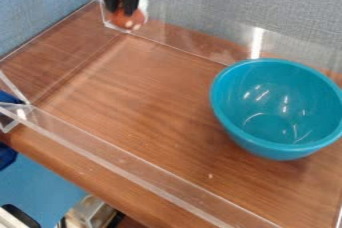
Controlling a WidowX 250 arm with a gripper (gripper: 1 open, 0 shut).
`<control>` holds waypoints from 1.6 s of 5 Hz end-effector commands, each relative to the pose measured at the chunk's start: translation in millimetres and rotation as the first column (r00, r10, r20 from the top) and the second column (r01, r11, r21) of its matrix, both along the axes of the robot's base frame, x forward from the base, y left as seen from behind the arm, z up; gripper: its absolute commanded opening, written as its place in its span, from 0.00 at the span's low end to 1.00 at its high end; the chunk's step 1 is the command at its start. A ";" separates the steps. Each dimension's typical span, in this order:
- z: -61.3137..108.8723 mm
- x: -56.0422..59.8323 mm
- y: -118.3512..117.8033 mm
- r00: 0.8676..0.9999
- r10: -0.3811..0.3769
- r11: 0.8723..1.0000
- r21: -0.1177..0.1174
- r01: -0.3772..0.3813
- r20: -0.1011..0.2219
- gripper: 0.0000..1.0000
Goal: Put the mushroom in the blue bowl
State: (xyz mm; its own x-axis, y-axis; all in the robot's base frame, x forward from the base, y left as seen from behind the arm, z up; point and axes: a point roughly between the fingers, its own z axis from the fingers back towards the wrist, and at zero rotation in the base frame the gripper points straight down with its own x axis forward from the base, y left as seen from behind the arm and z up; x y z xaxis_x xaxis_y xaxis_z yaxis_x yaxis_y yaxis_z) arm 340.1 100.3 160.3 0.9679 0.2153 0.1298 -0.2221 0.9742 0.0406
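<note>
My gripper (126, 12) hangs at the top left of the view, pointing down, shut on the mushroom (126, 17). The small orange-brown mushroom shows between the dark fingers, lifted well off the wooden tabletop. The blue bowl (278, 107) stands empty on the right side of the table, far from the gripper. The gripper's upper part is cut off by the top of the frame.
A low clear acrylic wall (107, 152) rings the wooden table (134, 87), with an upright clear panel (267, 42) behind the bowl. A blue-grey textured wall stands at the back. A blue object (8, 102) sits at the left edge.
</note>
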 end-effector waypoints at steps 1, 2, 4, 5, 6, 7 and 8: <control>31.8 -10.8 -38.7 0.997 -0.039 0.999 -0.002 0.039 0.069 0.00; 28.7 -15.6 -84.9 0.988 -0.142 0.990 -0.010 0.142 0.062 0.00; 15.7 -22.4 -173.2 0.926 -0.376 0.926 -0.023 0.377 0.038 0.00; -4.6 -30.0 -209.4 0.878 -0.479 0.877 -0.033 0.479 0.014 0.00; -26.5 -32.5 -223.7 0.893 -0.450 0.892 -0.038 0.449 -0.012 0.00; -37.4 -30.5 -220.8 0.917 -0.398 0.917 -0.039 0.397 -0.019 0.00; -38.1 -27.1 -222.4 0.931 -0.365 0.931 -0.038 0.364 -0.023 0.00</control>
